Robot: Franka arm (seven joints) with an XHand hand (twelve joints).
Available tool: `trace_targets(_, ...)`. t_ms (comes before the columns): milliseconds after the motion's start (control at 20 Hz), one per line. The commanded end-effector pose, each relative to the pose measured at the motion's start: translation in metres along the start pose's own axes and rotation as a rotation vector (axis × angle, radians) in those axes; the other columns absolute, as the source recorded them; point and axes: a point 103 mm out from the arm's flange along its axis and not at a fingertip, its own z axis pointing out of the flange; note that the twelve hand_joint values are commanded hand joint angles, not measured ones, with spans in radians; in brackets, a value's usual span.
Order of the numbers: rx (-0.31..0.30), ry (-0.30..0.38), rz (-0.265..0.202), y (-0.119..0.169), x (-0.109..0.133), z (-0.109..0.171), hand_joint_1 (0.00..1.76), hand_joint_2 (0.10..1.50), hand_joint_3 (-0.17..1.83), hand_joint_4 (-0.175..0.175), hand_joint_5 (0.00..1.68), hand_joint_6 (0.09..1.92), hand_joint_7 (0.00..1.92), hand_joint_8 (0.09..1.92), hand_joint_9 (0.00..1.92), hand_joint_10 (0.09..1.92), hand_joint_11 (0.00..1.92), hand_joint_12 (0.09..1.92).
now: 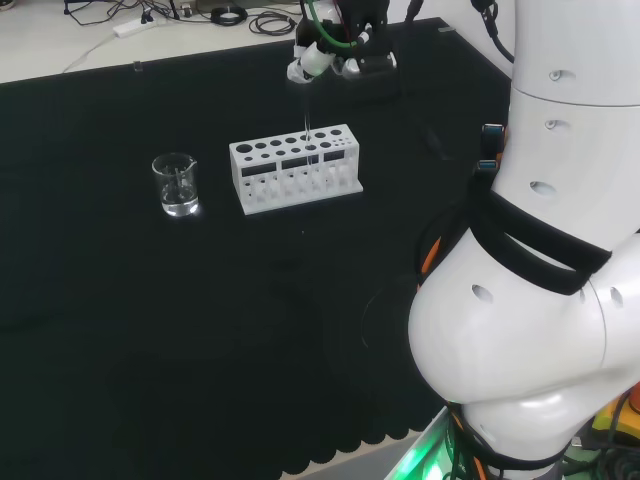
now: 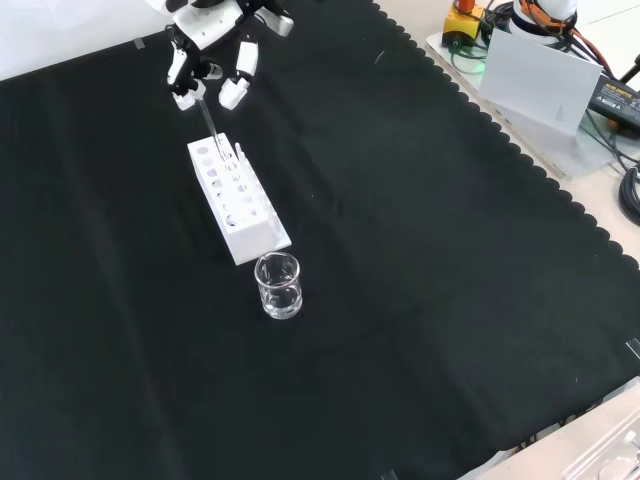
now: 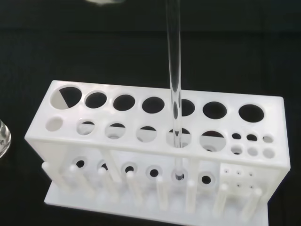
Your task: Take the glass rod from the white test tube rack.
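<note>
The white test tube rack [image 1: 296, 170] stands mid-cloth, and the front view has the rack [image 2: 238, 199] below the hand. A clear glass rod [image 1: 307, 125] rises steeply from one of its holes. In the wrist view the rod [image 3: 174, 84] passes through a hole in the rack [image 3: 141, 146], and its lower end sits at the bottom plate. The black and white hand [image 1: 335, 50] hangs over the rack with its fingers curled down. The hand [image 2: 212, 45] pinches the upper end of the rod [image 2: 211, 130] between its fingertips [image 2: 184, 92].
A small glass beaker [image 1: 177, 185] stands to the rack's left in the head view; in the front view the beaker [image 2: 278, 285] is just in front of the rack. White arm links [image 1: 540, 250] take up the head view's right. Cables and boxes [image 2: 540, 60] lie beyond the cloth's edge.
</note>
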Motion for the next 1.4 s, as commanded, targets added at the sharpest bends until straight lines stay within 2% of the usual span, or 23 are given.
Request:
trace_targets(50, -0.024, -0.040, -0.001, 0.003, 0.004, 0.000, 0.94, 0.83, 0.51, -0.175, 0.75, 0.86, 0.97, 1.13, 1.48, 0.88, 1.54, 0.91)
trace_targets(150, -0.036, -0.055, -0.003, 0.004, 0.005, 0.001, 1.00, 0.82, 0.53, -0.175, 0.82, 0.85, 1.03, 1.12, 1.51, 0.87, 1.59, 0.87)
trace_targets(250, -0.041, -0.084, 0.025, 0.005, 0.007, 0.002, 1.09, 0.95, 0.33, -0.175, 0.91, 0.98, 1.08, 1.12, 1.53, 0.87, 1.64, 0.83)
trace_targets(350, -0.050, -0.109, 0.031, 0.006, 0.009, 0.002, 1.13, 1.03, 0.18, -0.175, 0.95, 1.02, 1.12, 1.12, 1.55, 0.87, 1.67, 0.81)
trace_targets(500, -0.088, -0.120, 0.017, 0.005, 0.012, 0.001, 1.15, 1.06, 0.10, -0.175, 0.99, 1.00, 1.16, 1.10, 1.56, 0.88, 1.70, 0.80)
trace_targets(600, -0.139, -0.129, 0.013, 0.003, 0.012, -0.002, 1.23, 1.05, 0.09, -0.175, 0.99, 0.86, 1.12, 1.11, 1.55, 0.89, 1.69, 0.76)
trace_targets(750, -0.186, -0.093, 0.025, 0.000, 0.011, -0.012, 1.28, 0.88, 0.40, -0.175, 1.03, 0.77, 1.12, 1.13, 1.53, 0.95, 1.59, 0.75)
trace_targets(900, -0.201, -0.098, 0.034, -0.005, 0.009, -0.026, 1.30, 0.74, 0.63, -0.175, 1.12, 0.68, 1.18, 1.10, 1.55, 0.95, 1.58, 0.78)
trace_targets(1000, -0.114, -0.078, 0.089, -0.002, 0.008, -0.035, 1.31, 0.69, 0.69, -0.175, 1.16, 0.63, 1.20, 1.08, 1.56, 0.93, 1.58, 0.79)
trace_targets(1050, -0.121, -0.048, 0.036, -0.007, 0.000, -0.037, 1.31, 0.68, 0.71, -0.175, 1.18, 0.61, 1.21, 1.07, 1.57, 0.93, 1.59, 0.79)
trace_targets(1100, -0.136, -0.052, 0.028, -0.009, 0.000, -0.039, 1.31, 0.67, 0.72, -0.175, 1.19, 0.59, 1.21, 1.07, 1.57, 0.92, 1.59, 0.79)
trace_targets(1150, -0.135, -0.116, 0.072, -0.012, 0.001, -0.044, 1.31, 0.66, 0.72, -0.175, 1.20, 0.58, 1.22, 1.06, 1.57, 0.91, 1.59, 0.79)
trace_targets(1200, -0.149, -0.151, 0.077, -0.019, 0.003, -0.052, 1.31, 0.66, 0.72, -0.175, 1.20, 0.57, 1.22, 1.06, 1.58, 0.91, 1.59, 0.79)
trace_targets(1400, -0.146, -0.169, 0.076, -0.036, 0.014, -0.077, 1.31, 0.65, 0.73, -0.175, 1.22, 0.54, 1.23, 1.05, 1.59, 0.91, 1.60, 0.80)
